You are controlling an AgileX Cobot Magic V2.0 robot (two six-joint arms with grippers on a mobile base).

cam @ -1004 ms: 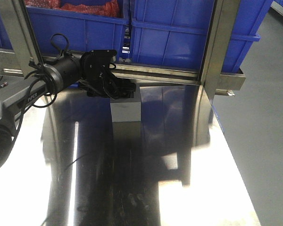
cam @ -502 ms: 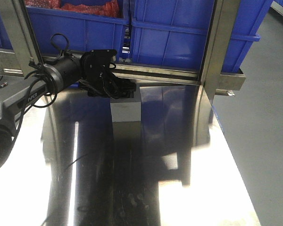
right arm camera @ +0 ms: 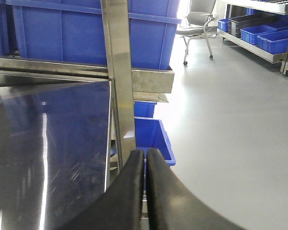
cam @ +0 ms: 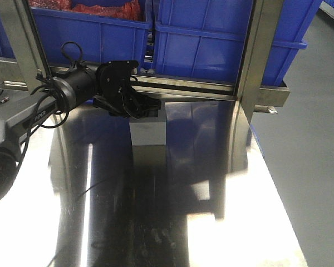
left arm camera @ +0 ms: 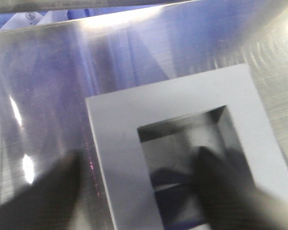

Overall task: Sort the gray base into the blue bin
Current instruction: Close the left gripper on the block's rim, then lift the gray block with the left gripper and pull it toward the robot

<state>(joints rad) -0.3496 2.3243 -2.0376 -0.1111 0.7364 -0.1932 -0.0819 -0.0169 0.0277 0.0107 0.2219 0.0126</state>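
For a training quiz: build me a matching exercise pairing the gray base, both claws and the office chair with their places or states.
Things:
1. gray base
2. left claw
3. right claw
4. office chair

States:
A. fingers closed together
B. on the steel table, recess facing up
C. far off on the floor
D. open, one finger in the recess

Pairs: 1-B, 2-D, 3-A, 4-C

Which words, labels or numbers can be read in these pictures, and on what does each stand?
"PIPER": on the left arm, small, only just legible.
Round mark on a white object: too blurred to read.
No text visible on the gray base or the blue bin.
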